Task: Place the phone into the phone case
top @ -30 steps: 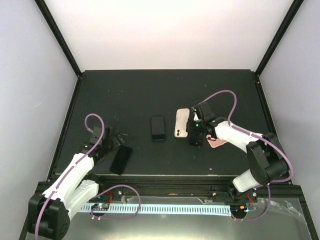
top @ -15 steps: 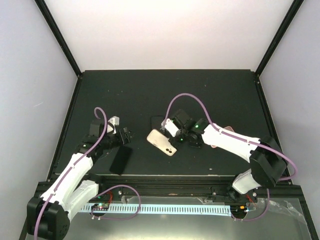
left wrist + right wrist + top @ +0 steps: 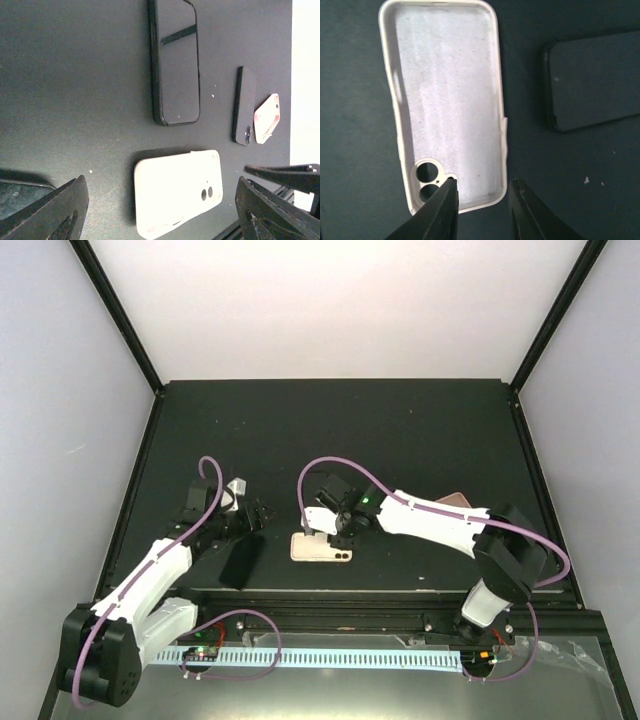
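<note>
Cream phone case (image 3: 447,95): lies flat on the matte black bench (image 3: 300,430), centre, close to the near edge, long axis left to right, open side up. Rounded corners, low raised rim, pale lining with a faint fuzzy grain; looks soft, rubbery. Camera cutout with two round holes at the right end. Slight bulge on one long rim.

Black glossy-faced phone (image 3: 175,65): just far of the case, not touching it, long axis crossing the case's. Face shiny with one streak of reflection; small buttons on one side edge. One end is cut off in the left wrist view; from above it is covered by the right arm.

Right tool (image 3: 483,181): over the cutout end, fingers a narrow gap apart, straddling the rim there. Nothing clamped; whether a finger touches the rim cannot be told.

Left tool (image 3: 162,182): fingers spread wide, empty, hanging above the bench just left of the case.

Flat black slab (image 3: 240,560): left of the case, by the near edge. Phone or case, cannot tell.

Pink flat piece (image 3: 455,499): right side, mostly covered by the right arm. Thin dark slab (image 3: 243,107) beside it, seen edge-on, too small to read.
</note>
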Controlling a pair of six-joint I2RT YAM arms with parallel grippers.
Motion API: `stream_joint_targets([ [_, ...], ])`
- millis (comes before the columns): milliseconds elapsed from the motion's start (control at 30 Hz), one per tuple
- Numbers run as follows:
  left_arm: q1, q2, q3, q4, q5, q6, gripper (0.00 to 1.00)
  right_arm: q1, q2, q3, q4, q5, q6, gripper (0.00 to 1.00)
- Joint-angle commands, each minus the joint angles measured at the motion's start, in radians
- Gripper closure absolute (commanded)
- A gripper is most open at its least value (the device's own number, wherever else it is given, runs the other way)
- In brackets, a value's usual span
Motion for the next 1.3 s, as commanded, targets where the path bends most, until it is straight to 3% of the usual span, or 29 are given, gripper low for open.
stream_joint_targets([
  [0, -0.007, 0.039, -0.001, 0.073, 0.074, -0.004, 0.18, 0.000, 0.000, 0.035, 0.044, 0.082, 0.020, 0.67],
  [100, -0.010, 0.060, -0.001, 0.081, 0.090, 0.005, 0.19, 0.000, -0.022, 0.017, 0.083, 0.086, 0.142, 0.62],
  [267, -0.017, 0.088, -0.001, 0.104, 0.101, 0.016, 0.20, -0.001, -0.027, 0.026, 0.097, 0.146, 0.517, 0.61],
  [467, -0.017, 0.084, -0.005, 0.121, 0.035, 0.000, 0.19, 0.007, -0.092, -0.094, 0.197, -0.003, 0.916, 0.61],
  [567, -0.017, 0.111, -0.005, 0.157, 0.057, -0.003, 0.19, 0.045, -0.116, -0.146, 0.225, -0.039, 1.022, 0.61],
  [667, -0.017, 0.159, -0.002, 0.193, 0.103, -0.011, 0.20, 0.067, -0.159, -0.252, 0.358, -0.146, 1.115, 0.63],
  [767, -0.018, 0.187, -0.012, 0.212, 0.117, -0.013, 0.20, 0.097, -0.148, -0.314, 0.455, -0.216, 1.169, 0.63],
  [933, -0.017, 0.186, -0.005, 0.146, 0.048, -0.016, 0.17, 0.133, -0.094, -0.335, 0.475, -0.193, 1.185, 0.64],
  [1267, 0.002, 0.019, 0.081, -0.223, -0.475, -0.061, 0.02, 0.130, -0.023, -0.372, 0.424, -0.011, 1.151, 0.63],
])
